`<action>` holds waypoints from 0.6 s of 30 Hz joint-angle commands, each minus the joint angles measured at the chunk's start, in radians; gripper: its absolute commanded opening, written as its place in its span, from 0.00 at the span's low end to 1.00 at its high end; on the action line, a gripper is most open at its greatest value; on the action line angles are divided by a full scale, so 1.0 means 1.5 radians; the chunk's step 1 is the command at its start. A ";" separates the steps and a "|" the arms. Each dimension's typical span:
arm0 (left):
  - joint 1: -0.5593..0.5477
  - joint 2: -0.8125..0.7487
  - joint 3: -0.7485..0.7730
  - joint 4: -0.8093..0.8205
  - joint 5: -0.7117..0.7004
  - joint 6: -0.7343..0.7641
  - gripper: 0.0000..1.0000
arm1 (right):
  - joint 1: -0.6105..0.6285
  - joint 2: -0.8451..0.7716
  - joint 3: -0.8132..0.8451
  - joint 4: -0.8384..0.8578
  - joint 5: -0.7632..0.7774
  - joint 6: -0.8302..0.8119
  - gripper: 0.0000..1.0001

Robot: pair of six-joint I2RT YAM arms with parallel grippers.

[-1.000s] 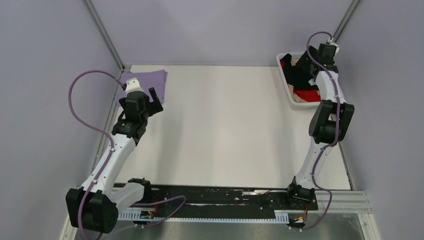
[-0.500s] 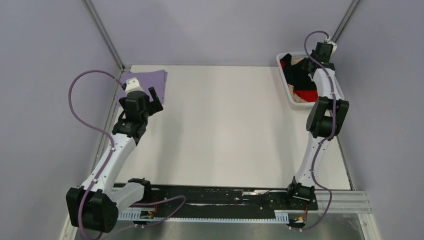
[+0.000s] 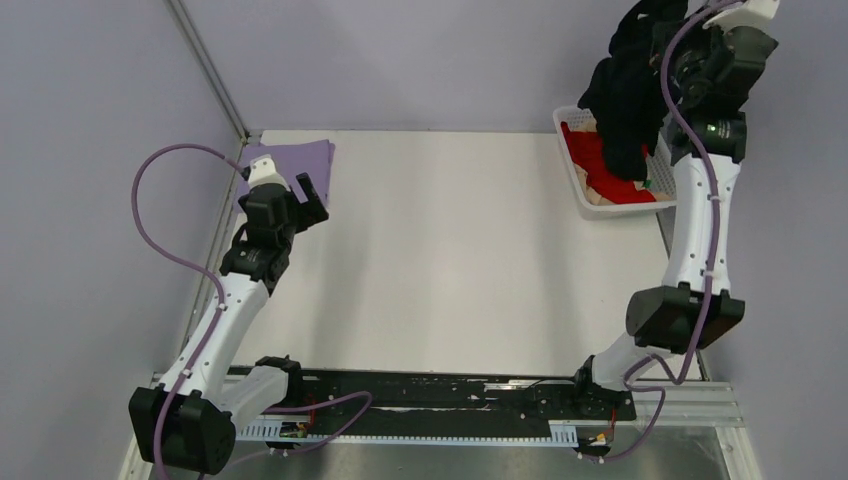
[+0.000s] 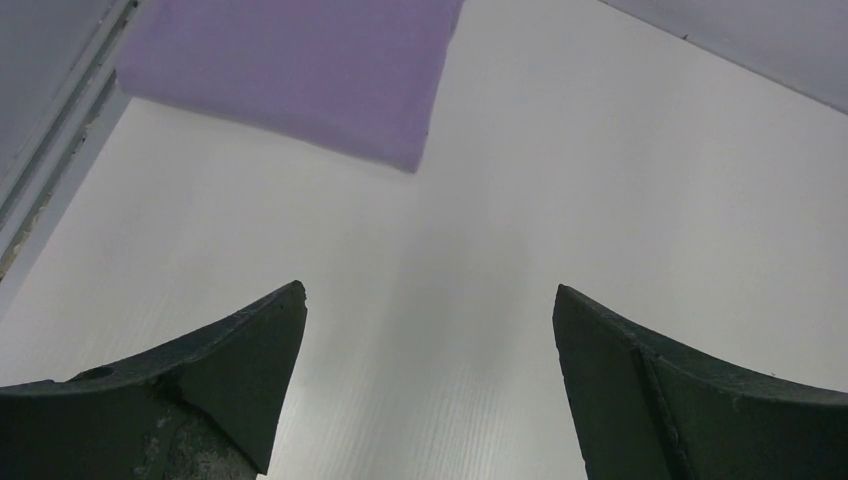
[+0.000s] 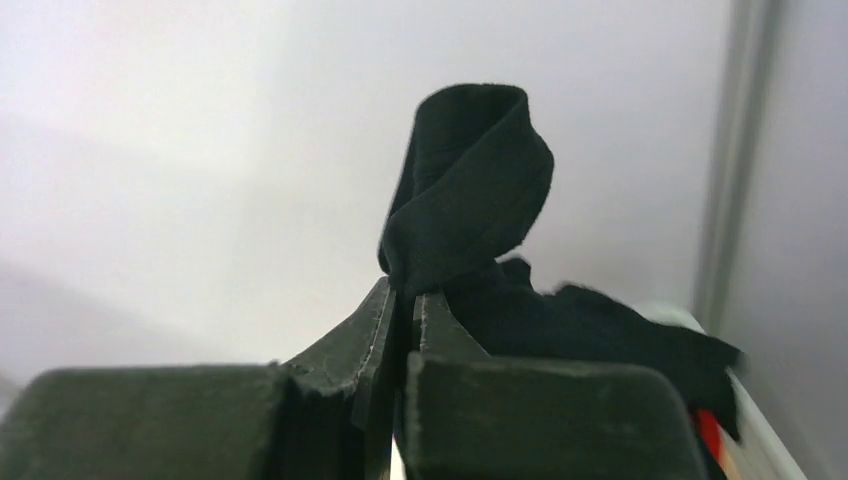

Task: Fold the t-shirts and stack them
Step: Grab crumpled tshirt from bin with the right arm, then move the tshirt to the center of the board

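The right gripper (image 5: pixel 405 298) is clamped shut on a bunched fold of the black t-shirt (image 3: pixel 625 95), and the cloth is held high above the white basket (image 3: pixel 568 160) at the far right corner of the surface (image 3: pixel 450 260). This height is judged to be needed so that the long garment hangs clear of the basket rim before it is carried over the bare middle. Whether its lower end touches the red t-shirt (image 3: pixel 598 165) beneath it cannot be told. The red t-shirt and a beige t-shirt (image 3: pixel 600 203) are seen crumpled in the basket, evidently as the store of unfolded work. 1 lavender t-shirt (image 3: pixel 300 158) is laid flat and folded at the far left corner, where it is judged to serve as the base of the stack, out of the folding area. The left gripper (image 4: pixel 428 300) is held with its fingers wide apart and nothing between them, over the surface near the lavender t-shirt, apparently parked in readiness to take a 2nd corner of the black t-shirt. Since the shirt is pinched at only 1 point, it hangs bunched, and spreading is judged to be required before any fold.
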 commanded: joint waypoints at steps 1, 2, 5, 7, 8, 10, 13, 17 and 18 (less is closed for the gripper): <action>0.001 -0.010 -0.002 0.021 0.027 -0.023 1.00 | 0.025 -0.089 -0.013 0.103 -0.198 0.044 0.00; 0.001 -0.011 -0.002 0.020 0.028 -0.024 1.00 | 0.030 -0.100 -0.014 0.110 -0.235 0.058 0.00; 0.001 -0.014 -0.001 0.017 0.029 -0.029 1.00 | 0.053 -0.117 -0.012 0.135 -0.331 0.105 0.00; 0.001 -0.016 -0.004 0.016 0.031 -0.035 1.00 | 0.080 -0.119 -0.003 0.140 -0.382 0.121 0.00; 0.001 -0.018 -0.005 0.015 0.034 -0.037 1.00 | 0.096 -0.121 0.001 0.140 -0.403 0.121 0.00; 0.001 -0.020 -0.006 0.012 0.038 -0.039 1.00 | 0.134 -0.122 0.003 0.144 -0.433 0.120 0.00; 0.001 -0.026 -0.007 0.001 0.037 -0.043 1.00 | 0.203 -0.124 0.002 0.154 -0.480 0.121 0.00; 0.001 -0.037 -0.008 -0.013 0.029 -0.046 1.00 | 0.279 -0.131 -0.018 0.177 -0.505 0.115 0.00; 0.001 -0.040 -0.009 -0.016 0.028 -0.047 1.00 | 0.293 -0.132 -0.026 0.195 -0.509 0.119 0.00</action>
